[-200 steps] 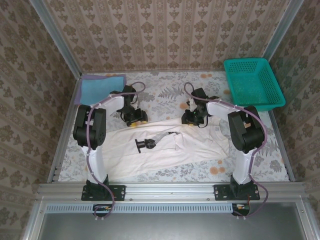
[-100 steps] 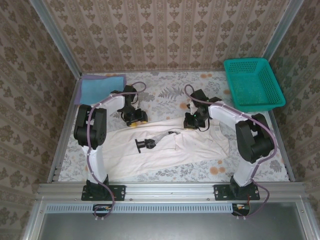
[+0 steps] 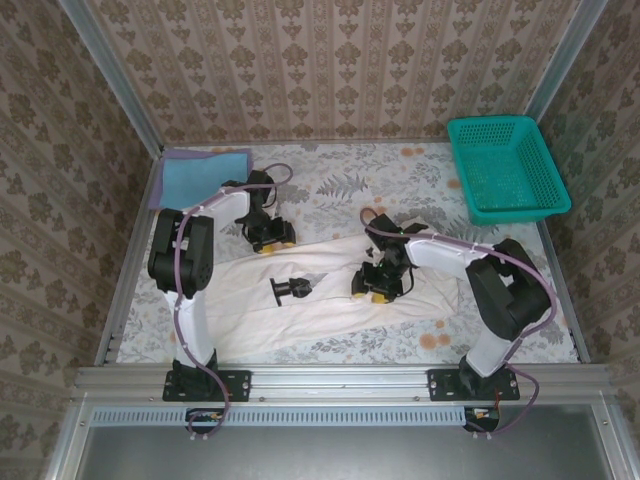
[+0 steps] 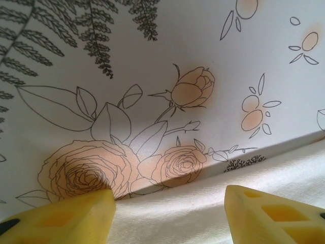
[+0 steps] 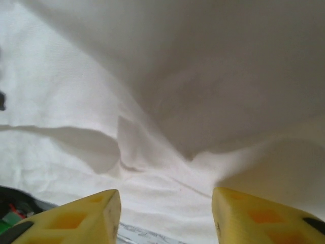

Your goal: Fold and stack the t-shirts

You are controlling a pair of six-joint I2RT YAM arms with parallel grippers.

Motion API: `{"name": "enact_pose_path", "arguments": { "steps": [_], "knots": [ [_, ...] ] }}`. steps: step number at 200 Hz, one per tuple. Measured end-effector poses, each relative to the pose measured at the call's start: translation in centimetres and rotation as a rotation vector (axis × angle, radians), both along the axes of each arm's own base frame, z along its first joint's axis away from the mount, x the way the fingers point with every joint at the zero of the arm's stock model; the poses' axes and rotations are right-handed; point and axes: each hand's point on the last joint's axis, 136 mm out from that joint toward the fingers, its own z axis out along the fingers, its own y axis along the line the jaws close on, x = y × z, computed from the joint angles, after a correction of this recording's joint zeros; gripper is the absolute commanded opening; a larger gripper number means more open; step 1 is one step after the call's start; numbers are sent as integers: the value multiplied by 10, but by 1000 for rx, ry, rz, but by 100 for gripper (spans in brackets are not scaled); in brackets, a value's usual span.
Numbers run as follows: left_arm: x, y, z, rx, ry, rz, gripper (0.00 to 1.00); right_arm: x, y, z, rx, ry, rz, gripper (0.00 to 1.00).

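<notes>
Off-white soft cotton t-shirt, flat on floral tabletop: light, limp, likely creases readily; pinch an edge. Left fingers, right fingers: apart, empty.

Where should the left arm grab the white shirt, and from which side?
Probably the far edge of the shirt, just below the open left end effector. That edge lies flat and fairly straight on the tablecloth, with bare cloth beyond it. So come down from above on the far side, slide one finger under the edge and pinch.
</notes>
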Motion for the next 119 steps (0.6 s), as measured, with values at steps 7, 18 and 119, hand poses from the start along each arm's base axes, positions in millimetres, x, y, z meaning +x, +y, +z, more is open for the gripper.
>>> {"name": "enact_pose_path", "arguments": {
  "steps": [7, 18, 119],
  "knots": [
    [0, 0, 0, 2, 0, 0, 62, 2, -3, 7, 24, -12, -28, 55],
    [1, 1, 0, 6, -3, 0, 62, 9, -12, 18, 60, -38, -90, 56],
    [-32, -98, 77, -97, -275, -379, 71, 46, -156, 11, -47, -43, -663, 55]
  ]
}}
